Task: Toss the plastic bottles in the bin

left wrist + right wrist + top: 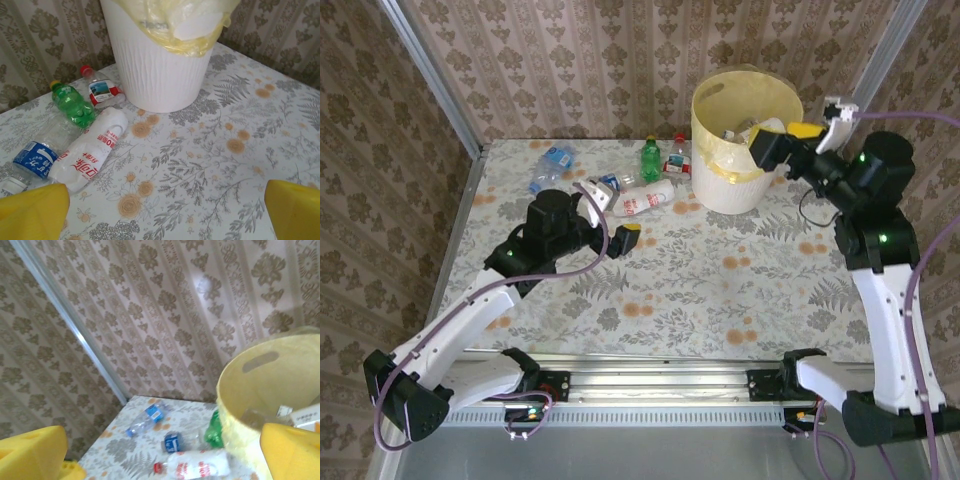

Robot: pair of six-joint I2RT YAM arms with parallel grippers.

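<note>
Hovering over the bin (722,196), the right gripper (161,452) gapes empty (left gripper (164,212) too, near a white-labelled bottle (92,150)).

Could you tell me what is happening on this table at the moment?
Two robot arms are clearing plastic bottles into the bin. The right gripper hangs open and empty at the bin's rim, with some dropped bottles inside. The left gripper is open and empty above the table, facing several not yet collected, among them a white-labelled bottle and a green bottle.
</note>
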